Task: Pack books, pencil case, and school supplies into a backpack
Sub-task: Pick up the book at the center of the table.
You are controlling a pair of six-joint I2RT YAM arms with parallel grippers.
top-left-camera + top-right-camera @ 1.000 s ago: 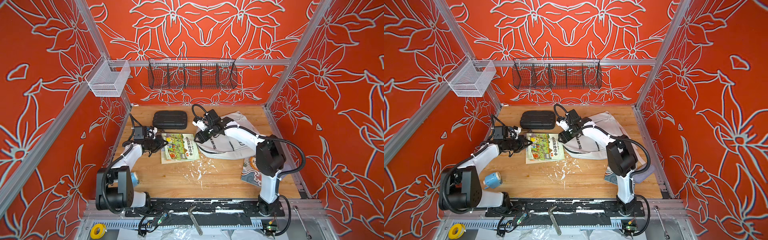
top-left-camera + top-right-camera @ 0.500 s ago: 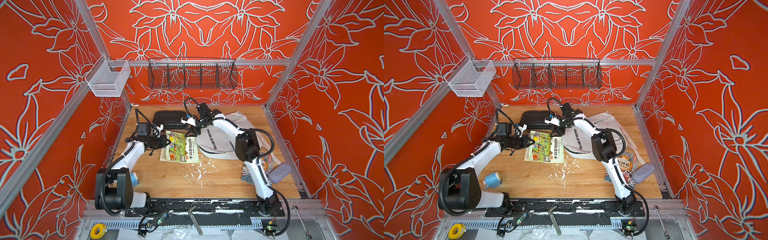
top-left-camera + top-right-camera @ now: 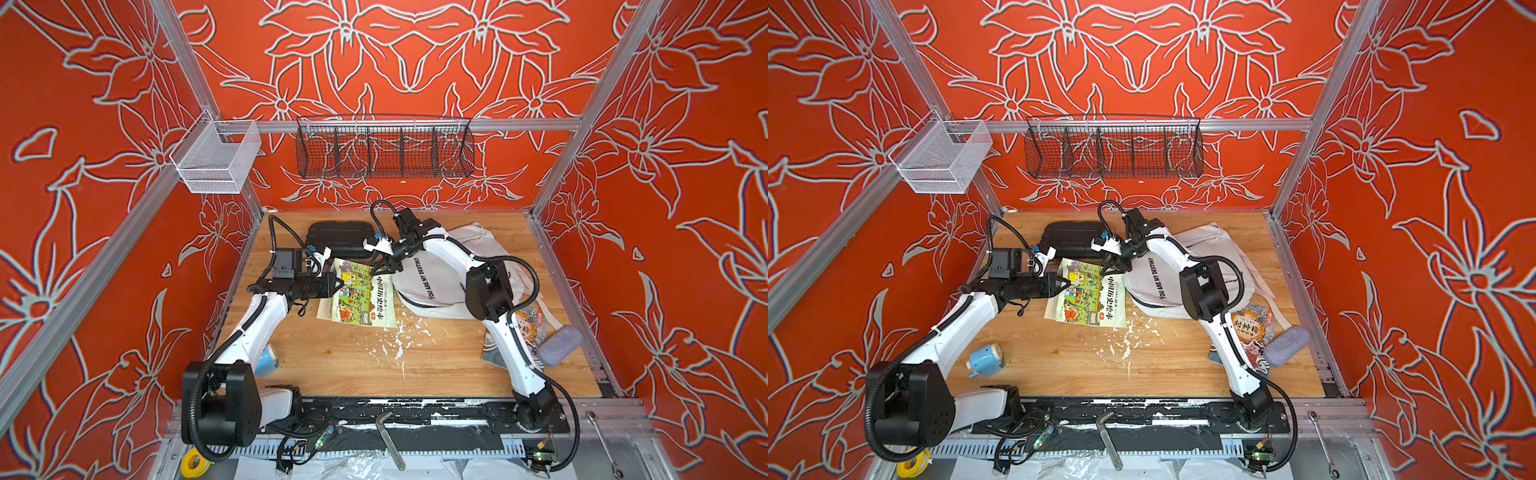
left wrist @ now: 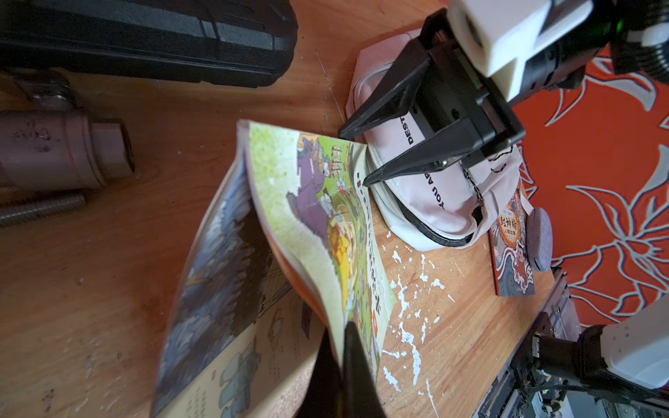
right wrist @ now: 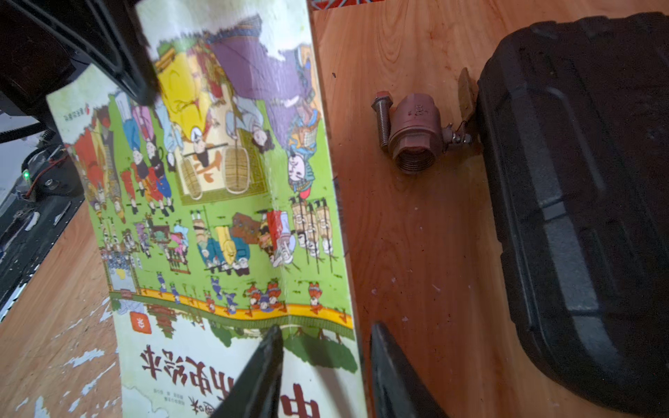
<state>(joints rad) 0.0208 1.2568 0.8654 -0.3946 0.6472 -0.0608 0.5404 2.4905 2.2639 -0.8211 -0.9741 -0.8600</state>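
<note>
Your right arm (image 3: 488,291) has swung its elbow in from the table's right side and now hangs over the white fabric backpack (image 3: 436,286). That uncovers the thin blue paperback with the orange cartoon figure (image 3: 1250,328) and the soft lilac-grey pouch (image 3: 1285,345) beside it, both partly covered a second ago. Your right gripper (image 3: 376,270) has left the backpack's front and reached farther left. Its jaws now straddle the far right corner of the thin green-and-yellow illustrated paperback (image 3: 357,295). Your left gripper (image 3: 337,284) has edged inward, and the book's left side now stands lifted off the wooden table (image 3: 332,365).
</note>
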